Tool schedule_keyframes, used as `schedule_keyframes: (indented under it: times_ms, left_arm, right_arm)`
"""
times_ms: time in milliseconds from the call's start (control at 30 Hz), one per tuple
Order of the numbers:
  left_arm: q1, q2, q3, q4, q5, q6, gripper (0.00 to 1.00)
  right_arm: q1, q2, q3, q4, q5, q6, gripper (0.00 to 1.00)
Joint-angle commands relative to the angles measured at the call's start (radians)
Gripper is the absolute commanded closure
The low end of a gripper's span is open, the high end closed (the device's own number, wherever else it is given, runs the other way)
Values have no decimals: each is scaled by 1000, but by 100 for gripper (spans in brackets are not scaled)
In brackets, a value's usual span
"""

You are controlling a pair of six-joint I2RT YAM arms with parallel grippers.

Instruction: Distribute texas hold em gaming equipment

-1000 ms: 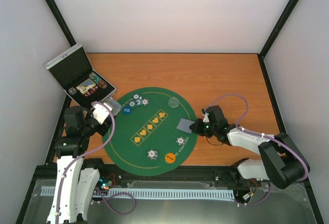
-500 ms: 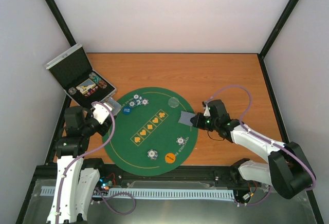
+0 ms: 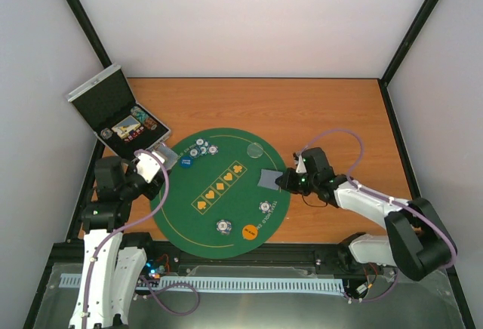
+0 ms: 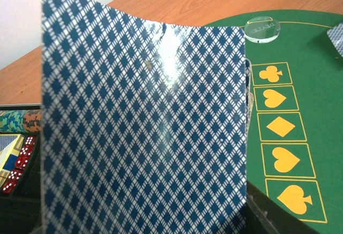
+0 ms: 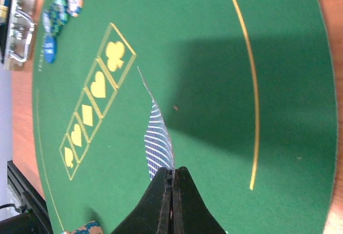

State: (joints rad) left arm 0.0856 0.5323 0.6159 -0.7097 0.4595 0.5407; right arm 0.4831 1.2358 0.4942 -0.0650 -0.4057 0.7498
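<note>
Just beside the left gripper [image 3: 158,164], the open silver case [image 3: 100,99], black-lined, holds striped chips [image 4: 19,120] and red dice [image 4: 16,164]. Its fingers grasp a stack of cards [image 4: 144,126], glossy, blue diamond-patterned. Over the round green felt mat [image 3: 185,212], the right gripper [image 5: 172,174] is clenched on a single card [image 5: 157,143], bowed ahead of its fingertips.

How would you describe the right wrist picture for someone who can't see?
The right gripper pinches a blue-patterned playing card, seen almost edge-on over a green mat. A row of yellow suit symbols runs to the card's left, with poker chips and a blue disc at the top left.
</note>
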Motion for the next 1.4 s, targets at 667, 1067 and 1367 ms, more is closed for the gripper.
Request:
schedule_keyframes:
  times_ms: [667, 1067, 1367]
  left_arm:
    - [12, -7, 90, -97, 133, 135, 52]
    - [12, 28, 201, -332, 207, 348, 53]
    - [12, 48, 219, -332, 203, 349, 53]
  right_arm:
    - [198, -126, 278, -145, 150, -379, 0]
    - [407, 405, 901, -111, -360, -535, 0]
    - [483, 581, 1082, -185, -269, -583, 2]
